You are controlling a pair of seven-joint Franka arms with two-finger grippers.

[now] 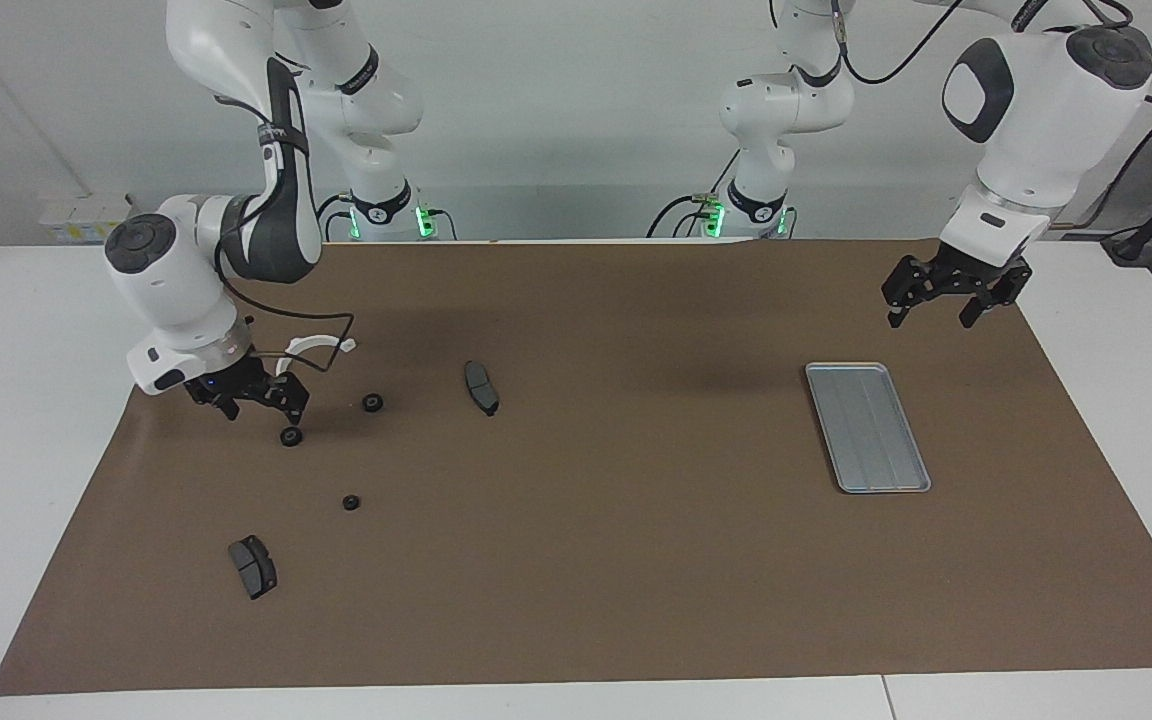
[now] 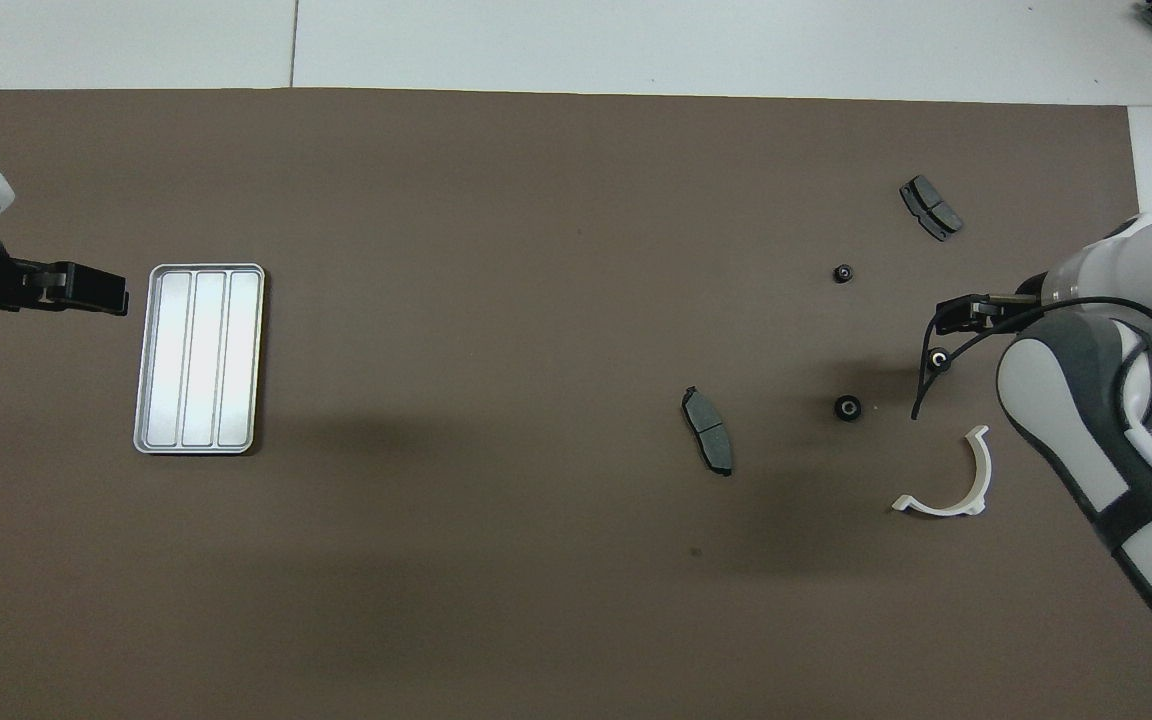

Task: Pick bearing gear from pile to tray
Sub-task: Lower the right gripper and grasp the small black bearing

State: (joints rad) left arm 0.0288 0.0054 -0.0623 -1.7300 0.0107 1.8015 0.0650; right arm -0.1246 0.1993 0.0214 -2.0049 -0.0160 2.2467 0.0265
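The pile lies scattered at the right arm's end of the brown mat. It holds three small black gears (image 1: 373, 403) (image 1: 291, 436) (image 1: 352, 502), two dark grey brake pads (image 1: 481, 387) (image 1: 253, 566) and a white curved bracket (image 1: 311, 345). My right gripper (image 1: 264, 410) is open and low over the mat, with one fingertip just above a gear (image 2: 938, 358) that rests on the mat. The silver ridged tray (image 1: 866, 427) sits at the left arm's end and holds nothing. My left gripper (image 1: 936, 312) is open and empty, waiting in the air beside the tray (image 2: 199, 357).
The brown mat (image 1: 616, 560) covers most of the white table. A cable (image 2: 926, 385) hangs from the right arm's wrist over the gears. The right arm's forearm (image 2: 1106, 450) hangs over the mat beside the bracket (image 2: 951, 480).
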